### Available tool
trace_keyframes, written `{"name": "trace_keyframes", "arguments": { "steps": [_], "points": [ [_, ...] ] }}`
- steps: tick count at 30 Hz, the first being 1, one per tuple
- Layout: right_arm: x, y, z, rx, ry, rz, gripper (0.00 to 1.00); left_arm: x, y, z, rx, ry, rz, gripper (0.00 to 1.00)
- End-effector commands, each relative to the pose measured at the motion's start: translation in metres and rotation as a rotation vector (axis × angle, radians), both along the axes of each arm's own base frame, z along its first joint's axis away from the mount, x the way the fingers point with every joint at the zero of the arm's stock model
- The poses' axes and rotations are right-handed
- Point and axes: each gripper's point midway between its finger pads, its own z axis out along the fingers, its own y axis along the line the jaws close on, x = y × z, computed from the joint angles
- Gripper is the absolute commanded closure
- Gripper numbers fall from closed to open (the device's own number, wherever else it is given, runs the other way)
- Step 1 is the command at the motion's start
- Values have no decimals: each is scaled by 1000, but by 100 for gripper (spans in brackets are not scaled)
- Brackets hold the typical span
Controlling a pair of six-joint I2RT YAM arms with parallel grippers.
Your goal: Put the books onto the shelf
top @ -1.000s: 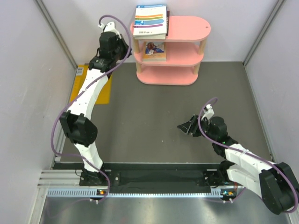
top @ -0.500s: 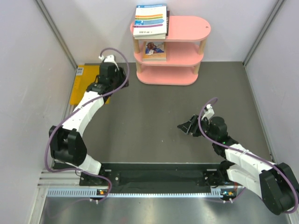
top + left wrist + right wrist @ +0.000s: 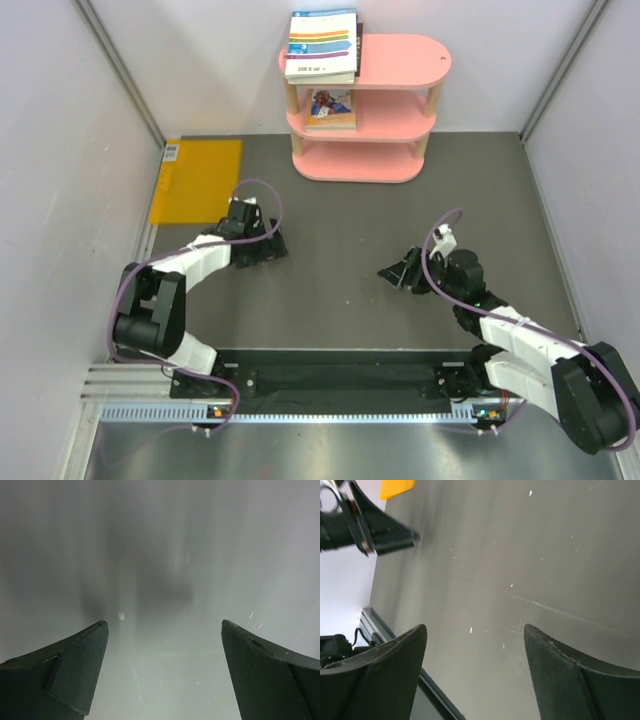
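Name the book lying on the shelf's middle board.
The book with the blue picture cover, alone on the middle board of the pink shelf. The white striped book lies one board higher, topping a stack.

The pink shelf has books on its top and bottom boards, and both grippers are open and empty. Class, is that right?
Not quite: the top external view shows the books on the shelf's top and middle boards, not the bottom. Both the left gripper and the right gripper are open and empty.
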Motion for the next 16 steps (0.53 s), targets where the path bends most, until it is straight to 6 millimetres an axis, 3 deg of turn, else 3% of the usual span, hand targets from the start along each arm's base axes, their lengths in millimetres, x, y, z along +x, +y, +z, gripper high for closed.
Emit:
{"name": "trace_keyframes", "arguments": {
  "steps": [1, 5, 16],
  "points": [
    [5, 8, 17, 19, -63, 24, 20, -4, -21, 12, -137, -79, -53, 1],
    [6, 7, 17, 19, -63, 19, 16, -19, -20, 7, -142, -80, -81, 1],
    [7, 7, 17, 17, -56, 16, 13, -20, -22, 35, -149, -174, -138, 1]
  ]
}}
